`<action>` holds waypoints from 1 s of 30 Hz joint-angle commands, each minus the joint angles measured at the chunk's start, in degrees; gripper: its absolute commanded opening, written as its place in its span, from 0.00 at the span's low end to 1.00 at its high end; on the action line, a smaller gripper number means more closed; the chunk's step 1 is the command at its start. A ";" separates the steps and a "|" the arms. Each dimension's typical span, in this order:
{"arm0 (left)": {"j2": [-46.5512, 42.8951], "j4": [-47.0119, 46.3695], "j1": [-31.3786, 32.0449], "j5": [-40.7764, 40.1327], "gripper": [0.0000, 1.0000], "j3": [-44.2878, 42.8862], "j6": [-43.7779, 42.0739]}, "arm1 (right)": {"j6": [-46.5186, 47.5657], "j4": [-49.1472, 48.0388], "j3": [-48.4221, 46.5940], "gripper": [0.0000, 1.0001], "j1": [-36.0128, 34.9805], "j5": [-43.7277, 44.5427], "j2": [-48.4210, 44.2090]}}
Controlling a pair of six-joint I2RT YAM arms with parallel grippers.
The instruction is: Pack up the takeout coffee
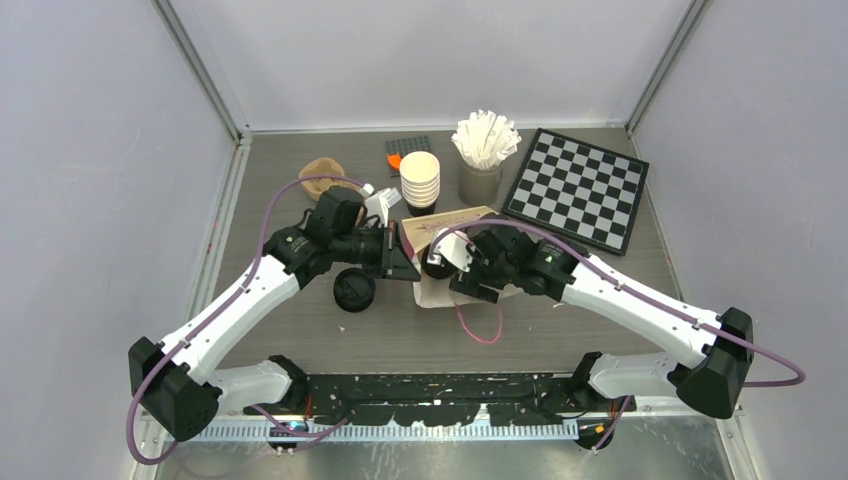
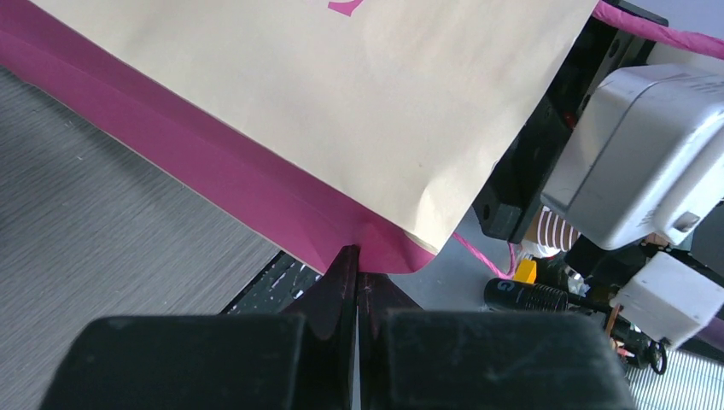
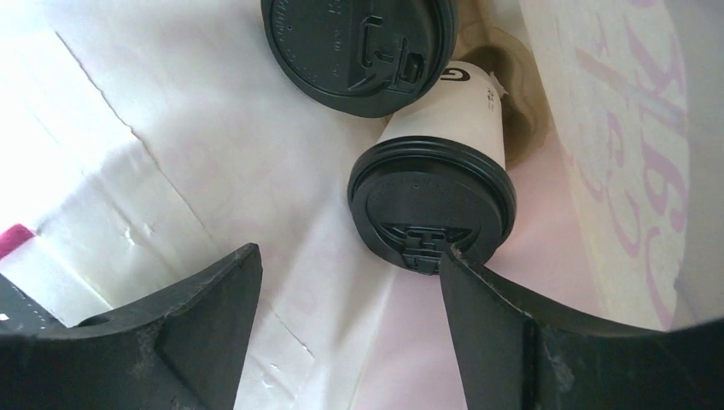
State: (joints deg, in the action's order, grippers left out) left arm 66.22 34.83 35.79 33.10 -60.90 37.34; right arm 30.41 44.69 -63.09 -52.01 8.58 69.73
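Note:
Two takeout coffee cups stand upright inside the paper bag (image 3: 213,128). The nearer cup (image 3: 452,111) points its black lid (image 3: 431,205) at the right wrist camera. Only the lid of the second cup (image 3: 359,43) shows. My right gripper (image 3: 346,273) is open inside the bag with nothing between its fingers. Its right fingertip (image 3: 465,290) is short of the nearer lid's rim. My left gripper (image 2: 359,256) is shut on the magenta edge of the bag (image 2: 341,102), holding the bag's mouth (image 1: 415,250) from the left.
A round black lid (image 1: 353,290) sits on the table below the left gripper; I cannot tell whether a cup is under it. Behind the bag stand a stack of lidless cups (image 1: 420,180) and a holder of white sticks (image 1: 485,150). A chessboard (image 1: 578,188) lies at the back right.

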 commanded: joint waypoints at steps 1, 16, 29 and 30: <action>-0.45 -2.09 0.23 1.42 0.00 -0.32 0.66 | -4.12 -2.57 -2.89 0.78 0.31 -2.77 -1.23; -0.65 -2.65 0.22 1.47 0.00 -0.12 1.24 | -4.64 -13.36 -2.15 0.41 -0.37 -5.19 2.93; -0.91 -2.49 0.19 1.68 0.00 0.31 1.50 | -3.68 -25.90 1.32 0.31 -1.22 -4.35 6.90; -0.87 -2.53 0.20 1.67 0.00 0.29 1.59 | -4.11 -26.52 1.63 0.31 -1.25 -4.40 6.78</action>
State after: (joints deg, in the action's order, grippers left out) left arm 66.22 33.95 35.79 33.10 -60.90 38.61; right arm 26.83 25.15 -61.89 -52.88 3.77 76.90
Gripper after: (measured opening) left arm 0.008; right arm 0.316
